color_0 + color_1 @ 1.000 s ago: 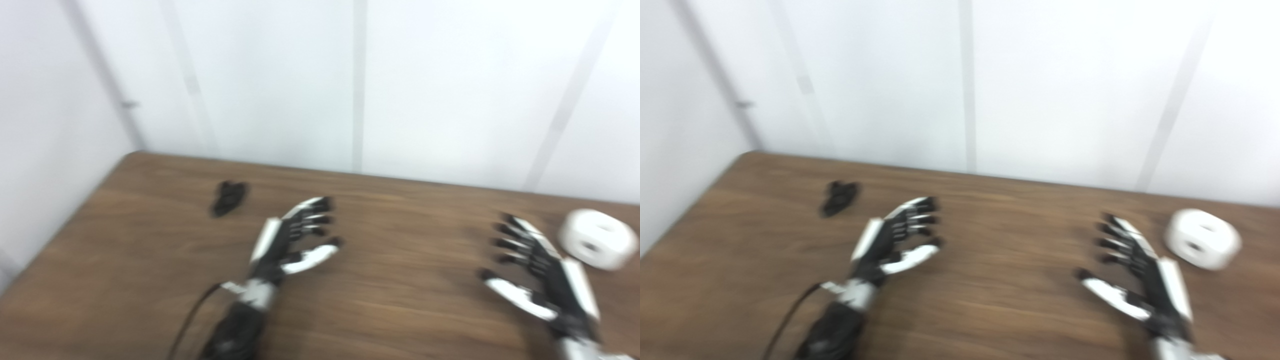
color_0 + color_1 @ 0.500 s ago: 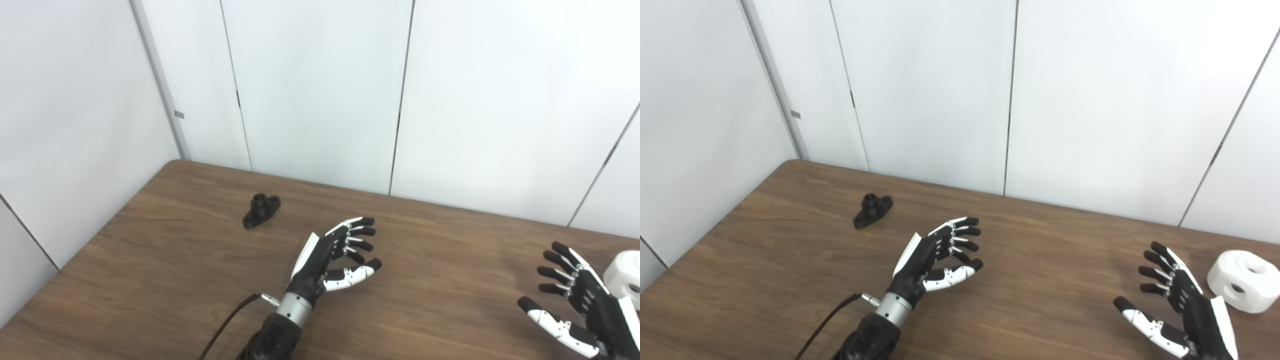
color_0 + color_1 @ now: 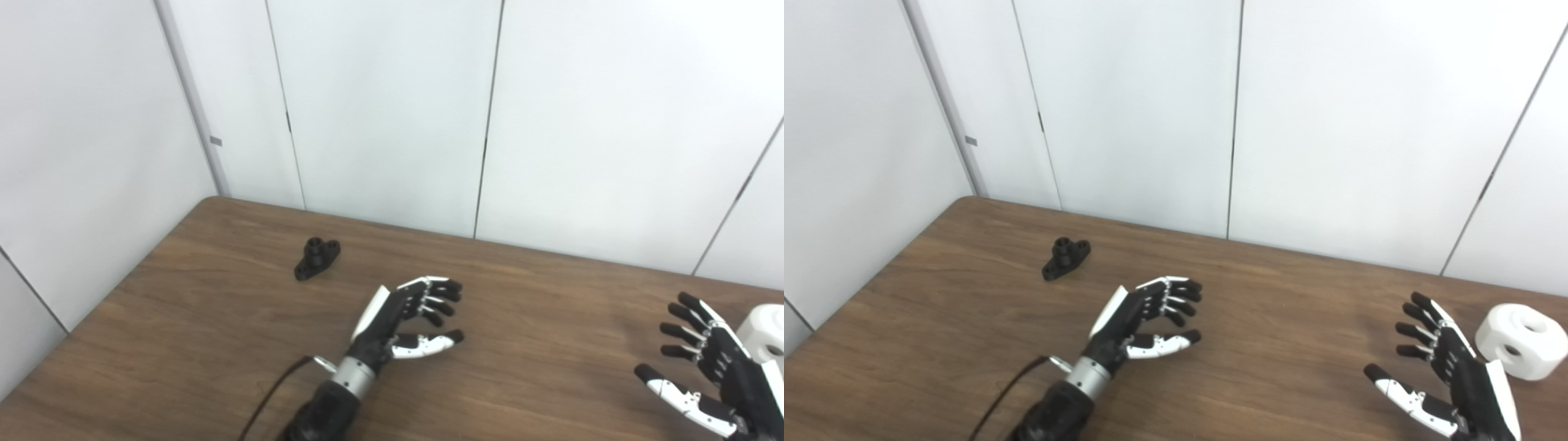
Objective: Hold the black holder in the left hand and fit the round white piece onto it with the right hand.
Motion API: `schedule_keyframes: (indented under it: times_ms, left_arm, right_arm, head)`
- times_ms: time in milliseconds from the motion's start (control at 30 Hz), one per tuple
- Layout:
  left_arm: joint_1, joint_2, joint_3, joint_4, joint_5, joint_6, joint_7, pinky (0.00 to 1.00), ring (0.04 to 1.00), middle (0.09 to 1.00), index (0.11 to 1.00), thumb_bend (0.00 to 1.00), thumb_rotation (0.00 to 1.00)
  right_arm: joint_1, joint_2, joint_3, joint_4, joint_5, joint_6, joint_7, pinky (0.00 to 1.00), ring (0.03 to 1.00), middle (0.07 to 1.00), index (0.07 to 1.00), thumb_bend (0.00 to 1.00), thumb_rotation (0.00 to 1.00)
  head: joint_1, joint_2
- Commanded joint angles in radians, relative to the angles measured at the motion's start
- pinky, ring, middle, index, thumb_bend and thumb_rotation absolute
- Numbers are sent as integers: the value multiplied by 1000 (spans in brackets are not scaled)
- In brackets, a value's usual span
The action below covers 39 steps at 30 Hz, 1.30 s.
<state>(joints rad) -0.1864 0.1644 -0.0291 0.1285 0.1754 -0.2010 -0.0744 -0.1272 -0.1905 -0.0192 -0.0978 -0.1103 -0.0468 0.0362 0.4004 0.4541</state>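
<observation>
The black holder [image 3: 316,258] lies on the brown table [image 3: 527,318] at the far left, also in the right eye view [image 3: 1066,258]. The round white piece [image 3: 1521,341] stands on the table at the far right; in the left eye view only its edge [image 3: 765,327] shows. My left hand [image 3: 407,315] is open and empty over the table's middle, to the right of and nearer than the holder. My right hand [image 3: 1445,383] is open and empty, just left of the white piece, apart from it.
White wall panels [image 3: 392,110] stand right behind the table's far edge. The table's left edge [image 3: 104,294] runs diagonally toward the near left. A black cable [image 3: 269,398] trails from my left wrist.
The camera has turned and the picture has sharpened since the blurred first frames. My left hand has sunk a little toward the table. Both hands stay open; holder and white piece have not moved.
</observation>
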Motion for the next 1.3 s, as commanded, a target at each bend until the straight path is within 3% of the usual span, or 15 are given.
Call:
schedule_keyframes:
  times_ms: [0,167,300,400,567,667,833,1033,1167,1267]
  left_arm:
    - [-50,34,16,-78,47,41,18,585,681,721,713,659,42]
    - [-79,88,37,-132,101,130,25,613,696,723,712,679,68]
    - [-113,125,59,-160,203,190,73,563,710,728,687,699,92]
    - [-136,138,84,-171,229,232,95,618,738,731,684,709,102]
    - [-163,179,127,-124,265,238,154,717,792,759,681,707,79]
    - [-171,209,147,-96,265,219,177,713,786,754,676,714,43]
    - [-182,249,176,-45,271,200,225,707,781,762,683,721,65]
    - [-189,260,179,-26,337,246,298,650,791,797,755,737,87]
    - [-195,268,147,-7,465,315,366,630,800,805,794,817,208]
    - [-202,264,126,2,516,389,368,714,881,875,805,894,300]
  right_arm:
    - [-29,-7,-9,-29,12,-25,2,652,773,858,878,382,0]
    - [-27,-3,-6,-32,11,-23,2,635,765,862,879,371,0]
    - [-25,1,1,-41,5,-7,2,627,758,860,884,374,0]
    - [-28,-1,0,-32,10,-6,3,627,753,865,884,376,0]
    - [-24,-2,-1,-30,17,-6,6,648,762,875,889,375,0]
    - [-22,-5,-1,-33,16,-12,7,630,749,864,890,370,0]
    - [-20,-4,-4,-40,28,-9,11,640,751,867,889,370,0]
    - [-19,-3,-4,-51,30,4,13,665,766,874,896,364,0]
    - [-21,-5,-4,-44,19,-12,8,646,749,866,887,350,0]
    - [-20,-8,-6,-52,19,-7,9,643,748,864,882,348,0]
  head:
    - [0,2]
    - [0,2]
    - [3,1]
    - [2,2]
    - [4,1]
    - [6,4]
    - [8,8]
    - [12,9]
    - [11,13]
    - [8,17]
